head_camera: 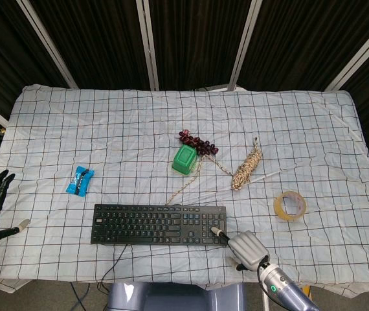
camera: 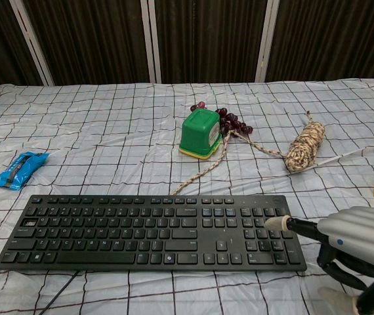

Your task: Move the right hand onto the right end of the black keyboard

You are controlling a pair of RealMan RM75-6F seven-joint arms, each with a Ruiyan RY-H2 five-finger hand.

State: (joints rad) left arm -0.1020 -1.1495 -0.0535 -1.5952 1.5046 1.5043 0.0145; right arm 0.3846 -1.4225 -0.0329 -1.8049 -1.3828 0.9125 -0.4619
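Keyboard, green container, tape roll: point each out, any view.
black keyboard (camera: pixel 141 231), chest view, middle of the key field.
green container (camera: pixel 199 132), chest view, its front face.
tape roll (head_camera: pixel 290 205), head view, on the ring's near-left band.

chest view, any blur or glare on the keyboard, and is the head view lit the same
Chest view: keyboard sharp, a faint sheen on the keys, no harsh glare; the right hand at the frame edge looks slightly soft. Head view: even, flat light on the tablecloth, shadows faint, dark curtains behind.

Green cup (head_camera: pixel 184 159), grapes (head_camera: pixel 197 143), rope (head_camera: pixel 246 168), tape roll (head_camera: pixel 290 206), blue packet (head_camera: pixel 79 180).
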